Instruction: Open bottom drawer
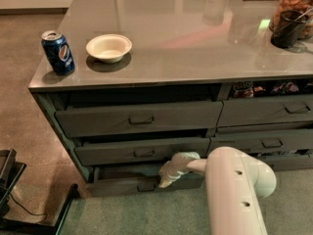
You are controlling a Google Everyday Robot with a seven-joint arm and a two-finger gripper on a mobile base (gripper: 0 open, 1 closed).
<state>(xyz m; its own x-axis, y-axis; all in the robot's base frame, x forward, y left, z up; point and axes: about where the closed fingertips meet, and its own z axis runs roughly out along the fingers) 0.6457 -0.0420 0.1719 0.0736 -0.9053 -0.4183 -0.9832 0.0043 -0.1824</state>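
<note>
Camera view
Gripper: the gripper (165,179) is sitting low against the cabinet front, with its tip meeting the bottom drawer's face.
Grip: I cannot tell how wide it is standing, or whether it is holding anything, though the pale tip is standing out against the dark drawer front.
Drawer: the drawer (120,186) is lying right at the tip and stretching away on the side opposite the arm. Its front is standing a little out of the stack with a dark gap above, so I am judging it partly open.
Handle: the handle (145,186) is showing just beside the tip, on the side away from the arm.
Risk, slipping: if the gripper is only hooking the front's edge and not gripping the handle, a pull is likely to slide it off and leave the drawer where it is.
Risk, jamming: the contact is looking off-centre, so a wide, shallow drawer may be twisting in its runners and binding.
Risk, snagging: the middle drawer (112,154) is hanging just above the gripper, and any lift during the pull could catch its lower edge.
Risk, blocking: the arm (237,192) is standing to the right of the gripper, beside the drawer's way out.
Arm pose: it is rising as a thick white column, bending at a rounded elbow, then reaching down and sideways to the tip.
Can and bowl: the can (57,53) and bowl (108,47) are sitting well above the gripper; only a hard jolt would be troubling them.
</note>
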